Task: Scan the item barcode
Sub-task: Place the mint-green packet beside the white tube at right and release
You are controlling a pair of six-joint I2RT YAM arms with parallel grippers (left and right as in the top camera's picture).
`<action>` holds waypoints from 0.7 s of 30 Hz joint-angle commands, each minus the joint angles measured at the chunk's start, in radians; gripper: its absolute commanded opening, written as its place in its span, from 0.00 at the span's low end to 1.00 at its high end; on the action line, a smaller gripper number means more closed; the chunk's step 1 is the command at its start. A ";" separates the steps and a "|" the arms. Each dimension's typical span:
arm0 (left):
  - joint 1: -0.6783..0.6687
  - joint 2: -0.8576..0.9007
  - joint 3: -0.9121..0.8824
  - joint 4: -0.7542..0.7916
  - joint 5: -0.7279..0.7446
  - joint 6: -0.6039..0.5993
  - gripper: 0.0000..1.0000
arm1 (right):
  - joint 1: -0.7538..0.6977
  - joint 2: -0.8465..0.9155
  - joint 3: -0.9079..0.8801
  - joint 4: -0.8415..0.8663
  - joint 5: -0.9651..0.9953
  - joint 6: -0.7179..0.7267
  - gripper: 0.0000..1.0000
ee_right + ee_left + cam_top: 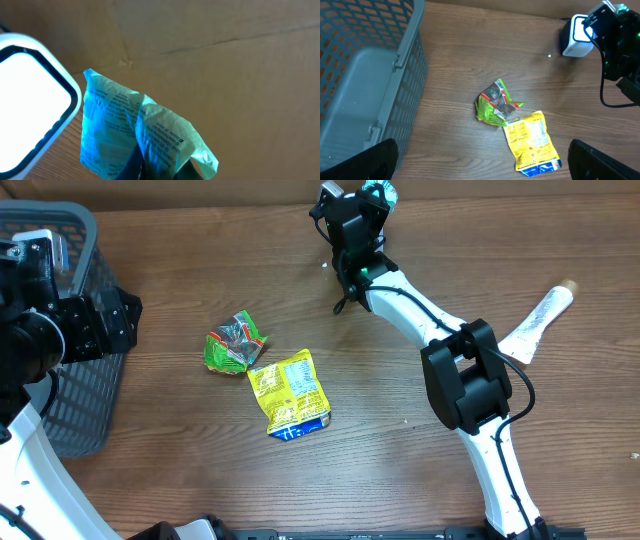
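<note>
The right gripper (365, 202) is reaching to the far side of the counter (180, 460), its fingers pressed together and clamping the lower part of a teal packet (140, 135). The packet is being held in the air just beside the white barcode scanner (30, 95), which is standing at the far edge in front of a cardboard wall. Printed text is facing the wrist camera; no barcode can be made out there.

The left gripper (481, 155) is hovering at the left with its fingers spread wide apart, holding and touching nothing, next to a grey basket (70, 240). A crumpled green packet (235, 342) and a yellow packet (290, 392) are lying touching each other mid-counter.
</note>
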 commanded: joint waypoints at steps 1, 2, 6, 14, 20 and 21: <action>0.008 0.002 -0.003 0.002 0.014 0.014 1.00 | 0.022 -0.096 -0.002 -0.005 0.027 0.142 0.04; 0.008 0.002 -0.003 0.002 0.014 0.014 1.00 | 0.024 -0.124 -0.002 -0.023 0.026 0.155 0.04; 0.008 0.002 -0.003 0.002 0.014 0.014 1.00 | 0.026 -0.294 -0.002 -0.221 0.013 0.351 0.04; 0.008 0.002 -0.003 0.002 0.014 0.014 1.00 | -0.152 -0.645 -0.002 -0.859 -0.582 1.040 0.04; 0.008 0.002 -0.003 0.002 0.014 0.014 1.00 | -0.506 -0.653 -0.002 -1.165 -1.073 1.306 0.04; 0.008 0.002 -0.003 0.002 0.014 0.014 1.00 | -0.552 -0.636 -0.002 -1.202 -1.097 1.326 0.04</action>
